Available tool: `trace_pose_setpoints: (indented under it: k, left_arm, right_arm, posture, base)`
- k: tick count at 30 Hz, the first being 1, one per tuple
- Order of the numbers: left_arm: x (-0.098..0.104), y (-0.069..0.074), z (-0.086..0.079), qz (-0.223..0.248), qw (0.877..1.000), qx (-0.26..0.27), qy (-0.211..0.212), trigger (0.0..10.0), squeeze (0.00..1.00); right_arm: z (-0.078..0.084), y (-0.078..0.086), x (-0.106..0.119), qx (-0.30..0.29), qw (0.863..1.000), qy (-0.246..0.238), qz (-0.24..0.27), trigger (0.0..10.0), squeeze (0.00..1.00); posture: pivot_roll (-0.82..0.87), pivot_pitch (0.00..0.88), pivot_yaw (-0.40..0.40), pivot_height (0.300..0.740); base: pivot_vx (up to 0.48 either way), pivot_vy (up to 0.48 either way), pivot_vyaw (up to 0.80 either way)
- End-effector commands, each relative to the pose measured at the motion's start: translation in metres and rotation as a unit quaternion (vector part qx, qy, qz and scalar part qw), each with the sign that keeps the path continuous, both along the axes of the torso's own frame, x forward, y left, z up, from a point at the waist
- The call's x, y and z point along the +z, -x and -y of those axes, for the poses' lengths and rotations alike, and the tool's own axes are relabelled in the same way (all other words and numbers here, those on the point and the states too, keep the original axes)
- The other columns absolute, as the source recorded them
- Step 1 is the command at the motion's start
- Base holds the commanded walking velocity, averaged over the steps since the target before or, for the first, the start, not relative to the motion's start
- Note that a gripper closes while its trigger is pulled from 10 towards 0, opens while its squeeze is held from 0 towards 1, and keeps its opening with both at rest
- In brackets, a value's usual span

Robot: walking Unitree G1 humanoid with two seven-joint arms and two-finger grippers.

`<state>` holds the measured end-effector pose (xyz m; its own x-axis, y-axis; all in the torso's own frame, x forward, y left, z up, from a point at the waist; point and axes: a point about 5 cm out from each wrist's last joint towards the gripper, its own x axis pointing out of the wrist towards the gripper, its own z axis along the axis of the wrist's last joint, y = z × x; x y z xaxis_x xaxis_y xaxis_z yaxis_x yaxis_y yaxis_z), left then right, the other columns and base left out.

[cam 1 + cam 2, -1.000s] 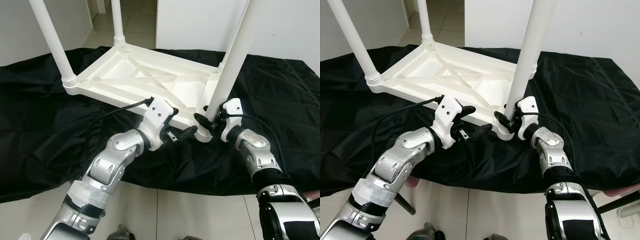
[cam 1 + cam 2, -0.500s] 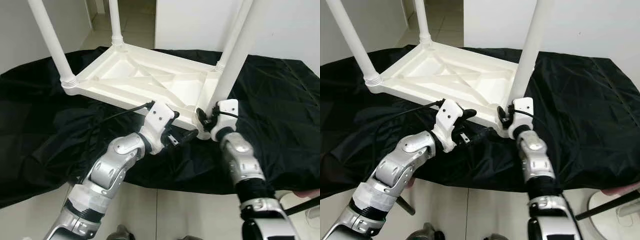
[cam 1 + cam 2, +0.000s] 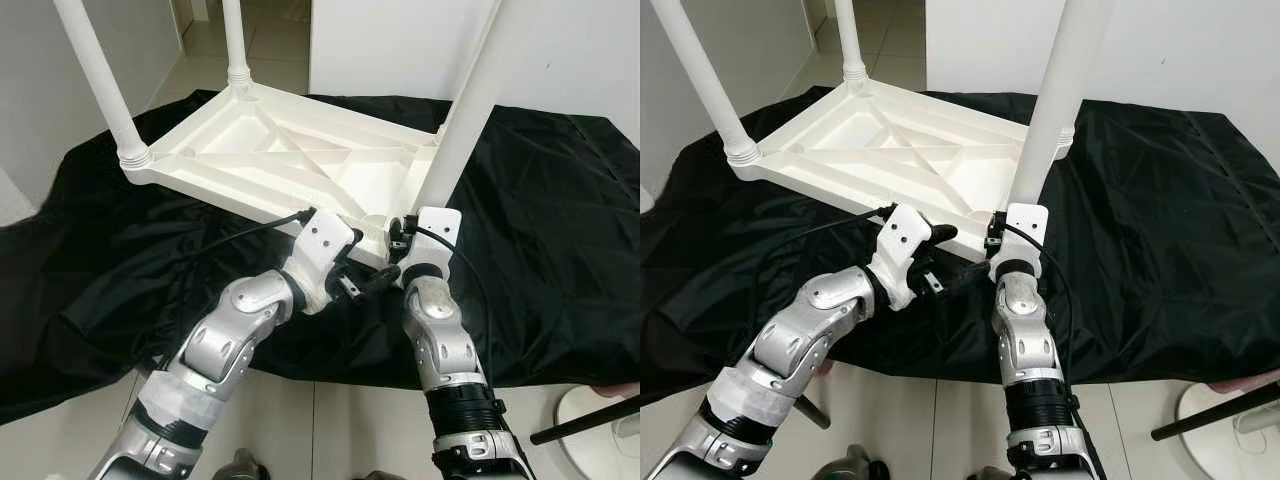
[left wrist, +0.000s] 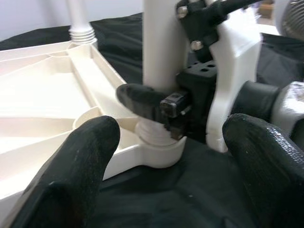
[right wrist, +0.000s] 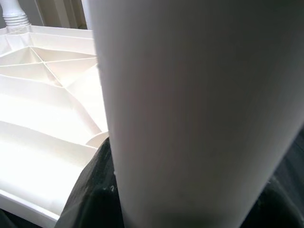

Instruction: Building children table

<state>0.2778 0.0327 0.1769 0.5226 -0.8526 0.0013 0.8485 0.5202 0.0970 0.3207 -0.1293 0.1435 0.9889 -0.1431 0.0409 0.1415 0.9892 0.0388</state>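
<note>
A white children's table top [image 3: 300, 150] lies upside down on a black cloth [image 3: 560, 230]. Its legs stand upright from the corners. My right gripper [image 3: 400, 236] is shut on the base of the near-right leg [image 3: 462, 125], just above the corner socket. In the left wrist view one black right finger [image 4: 142, 99] wraps around that leg [image 4: 161, 47]. My left gripper [image 3: 364, 266] hovers open just in front of the same corner, holding nothing. In the right wrist view the leg [image 5: 190, 95] stands very close, with the ribbed underside [image 5: 47, 95] behind it.
Further legs rise at the near-left [image 3: 100, 80] and far-left [image 3: 234, 45] corners. The cloth hangs over the front edge above a tiled floor [image 3: 330, 430]. A dark rod [image 3: 585, 420] and a white round object [image 3: 600, 440] lie at the bottom right. White walls stand behind.
My right forearm has swung left, so it now points straight up at the leg from below. The right gripper has stayed at the leg's base. The left gripper has barely moved.
</note>
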Motion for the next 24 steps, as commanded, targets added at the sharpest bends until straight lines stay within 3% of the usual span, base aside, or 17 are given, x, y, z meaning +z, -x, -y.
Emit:
trace_pose_setpoints:
  k: [1,2,3,10,13,14,17,19,21,24]
  left_arm:
    - [-0.004,0.003,0.001,0.000,1.000,-0.013,-0.008,10.0,0.00]
    - [-0.004,0.003,0.001,0.000,1.000,-0.013,-0.009,10.0,0.00]
    - [-0.004,0.003,0.000,0.001,1.000,-0.012,-0.009,10.0,0.00]
    - [-0.004,0.003,-0.001,0.003,1.000,-0.005,-0.009,10.0,0.00]
    - [-0.004,0.003,-0.002,0.005,1.000,-0.003,-0.009,10.0,0.00]
    - [-0.003,0.002,-0.003,0.005,1.000,-0.002,-0.010,10.0,0.00]
    - [-0.003,0.002,-0.004,0.007,1.000,-0.001,-0.011,10.0,0.00]
    - [-0.003,0.002,-0.004,0.007,1.000,-0.001,-0.011,10.0,0.00]
    - [-0.004,0.001,-0.003,0.009,1.000,-0.003,-0.012,10.0,0.00]
    - [-0.004,0.000,-0.002,0.009,1.000,-0.003,-0.012,10.0,0.00]
  right_arm:
    - [0.012,0.002,-0.001,-0.023,1.000,-0.005,-0.002,10.0,0.00]
    - [0.015,0.003,0.001,-0.024,1.000,-0.003,0.002,10.0,0.00]
    - [0.018,0.004,0.002,-0.025,1.000,-0.003,0.005,10.0,1.00]
    - [0.027,0.009,0.004,-0.025,1.000,-0.007,0.007,10.0,1.00]
    - [0.029,0.010,0.004,0.005,1.000,-0.014,0.008,10.0,1.00]
    - [0.028,0.010,0.007,0.045,0.999,-0.010,0.016,10.0,0.00]
    - [0.030,0.010,0.011,0.150,0.988,0.012,0.033,10.0,0.00]
    - [0.032,0.009,0.012,0.165,0.986,0.020,0.036,10.0,0.00]
    - [0.037,0.006,0.011,0.243,0.968,0.045,0.035,10.0,0.00]
    - [0.039,0.005,0.011,0.272,0.960,0.053,0.033,10.0,0.00]
  posture:
    - [-0.03,0.000,-0.008,0.740]
    - [-0.03,0.000,-0.012,0.740]
    - [-0.03,0.000,-0.012,0.740]
    - [-0.01,0.000,-0.022,0.740]
    - [-0.01,0.000,-0.025,0.740]
    - [-0.01,0.000,-0.024,0.740]
    - [-0.01,0.000,-0.023,0.740]
    - [-0.01,0.000,-0.023,0.740]
    - [-0.02,0.000,-0.017,0.740]
    - [-0.02,0.000,-0.017,0.740]
  base:
    - [0.000,0.000,0.00]
    - [0.000,0.000,0.00]
    - [0.000,0.000,0.00]
    - [0.000,0.000,0.00]
    - [0.000,0.000,0.00]
    - [0.000,0.000,0.00]
    - [0.000,0.000,0.00]
    - [0.000,0.000,0.00]
    - [0.000,0.000,0.00]
    - [0.000,0.000,0.00]
